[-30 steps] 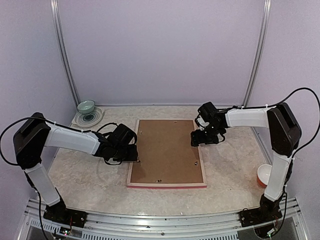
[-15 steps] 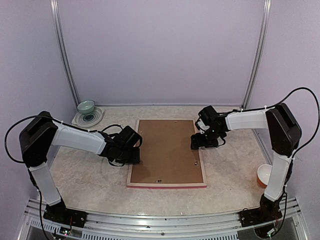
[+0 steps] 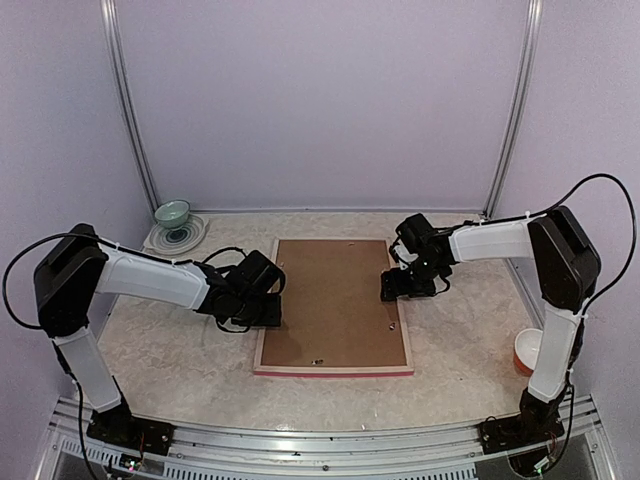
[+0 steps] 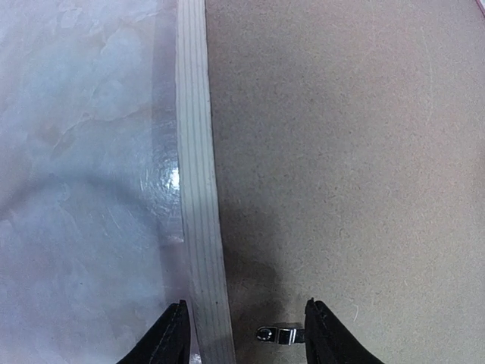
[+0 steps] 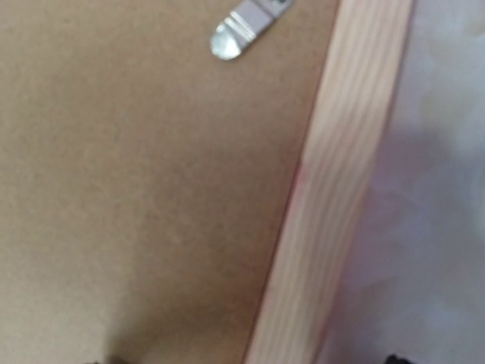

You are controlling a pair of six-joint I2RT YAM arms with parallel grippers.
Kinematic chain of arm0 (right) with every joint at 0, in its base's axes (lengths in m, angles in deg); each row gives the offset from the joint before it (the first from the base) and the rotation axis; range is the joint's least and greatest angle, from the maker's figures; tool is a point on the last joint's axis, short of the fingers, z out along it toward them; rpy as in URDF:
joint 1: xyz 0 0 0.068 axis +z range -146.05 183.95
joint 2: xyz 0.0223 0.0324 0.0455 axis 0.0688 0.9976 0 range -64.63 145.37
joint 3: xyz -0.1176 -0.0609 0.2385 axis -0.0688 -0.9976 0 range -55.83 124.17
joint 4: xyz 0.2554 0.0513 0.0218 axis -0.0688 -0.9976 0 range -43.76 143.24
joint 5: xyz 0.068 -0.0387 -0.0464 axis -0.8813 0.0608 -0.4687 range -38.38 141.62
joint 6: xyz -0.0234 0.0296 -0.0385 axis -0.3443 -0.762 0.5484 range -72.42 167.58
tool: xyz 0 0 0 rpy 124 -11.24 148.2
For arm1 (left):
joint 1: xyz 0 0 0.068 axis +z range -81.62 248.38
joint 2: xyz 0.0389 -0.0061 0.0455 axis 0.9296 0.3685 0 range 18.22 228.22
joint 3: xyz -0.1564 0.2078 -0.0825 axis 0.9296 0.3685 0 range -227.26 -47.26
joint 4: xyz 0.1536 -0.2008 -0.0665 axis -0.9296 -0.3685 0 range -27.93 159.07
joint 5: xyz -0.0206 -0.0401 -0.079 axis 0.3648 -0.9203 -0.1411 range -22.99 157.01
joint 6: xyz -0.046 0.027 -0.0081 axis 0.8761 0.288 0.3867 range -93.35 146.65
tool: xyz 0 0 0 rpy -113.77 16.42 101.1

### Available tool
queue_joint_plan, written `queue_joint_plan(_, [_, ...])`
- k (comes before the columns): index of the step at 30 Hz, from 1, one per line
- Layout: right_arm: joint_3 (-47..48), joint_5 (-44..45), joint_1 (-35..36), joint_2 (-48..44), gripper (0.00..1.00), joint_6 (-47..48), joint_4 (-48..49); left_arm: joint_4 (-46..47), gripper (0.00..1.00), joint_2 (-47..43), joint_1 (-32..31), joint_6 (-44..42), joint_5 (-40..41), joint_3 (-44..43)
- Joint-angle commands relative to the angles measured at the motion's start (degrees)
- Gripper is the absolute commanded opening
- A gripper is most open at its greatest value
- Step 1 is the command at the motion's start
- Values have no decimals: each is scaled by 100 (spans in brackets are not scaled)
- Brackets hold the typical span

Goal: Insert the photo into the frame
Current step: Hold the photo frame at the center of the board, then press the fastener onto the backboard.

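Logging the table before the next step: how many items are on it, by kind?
Picture frame: 1
Backing board: 1
Bowls: 2, the green bowl and the red-and-white bowl
Plate under the green bowl: 1
Total: 5

Looked down from high at the near edge over the whole worktop point(image 3: 160, 345). At each wrist, peered close onto opposite rails of the frame point(image 3: 333, 370) and backing board point(image 3: 335, 300), shared with the top view.
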Motion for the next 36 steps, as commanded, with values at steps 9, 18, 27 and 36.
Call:
queue_joint_plan(9, [-128,-66,4,44,80,-55,99,-50,52,92,-171,162,-65,82])
queue_joint_plan(18, [-154,-58,2,37,80,-61,110,-53,51,132,-200,221,-56,188])
queue_joint_plan(27, [-179,-92,2,76,80,-72,140,-74,50,154,-219,229,-56,249])
queue_joint_plan(36, [-166,-95,2,59,80,-80,136,-61,47,78,-219,270,-58,395])
